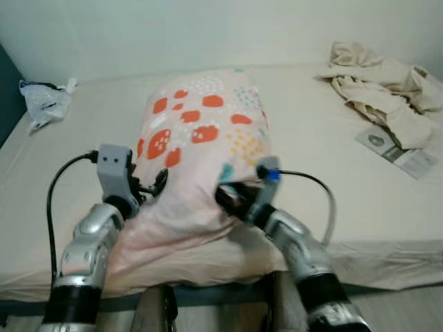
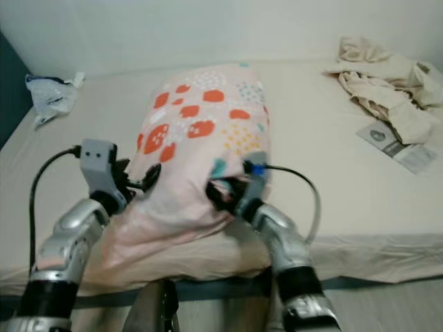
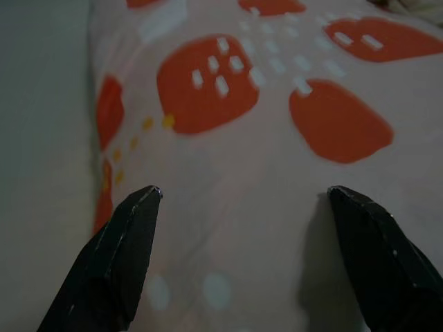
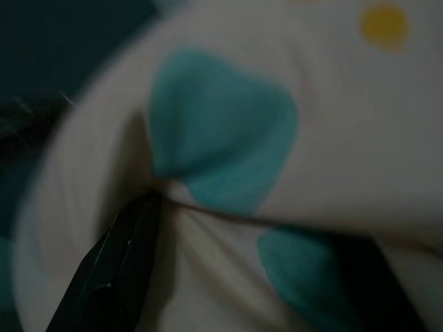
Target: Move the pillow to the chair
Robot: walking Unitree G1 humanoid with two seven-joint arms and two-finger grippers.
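1. One pale pink pillow with orange, yellow and teal prints (image 1: 201, 145), at the bed's near edge.
2. One crumpled white plastic bag (image 1: 43, 102), far left corner.
3. One heap of cream cloth (image 1: 384, 86), far right.
4. One printed paper sheet (image 1: 398, 149), right edge.
5. Two black-fingered grippers: left gripper (image 1: 160, 181), right gripper (image 1: 232, 200).

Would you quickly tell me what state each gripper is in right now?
Left gripper: open, fingers spread against the pillow.
Right gripper: pressed into the pillow's fabric; open or shut cannot be told.
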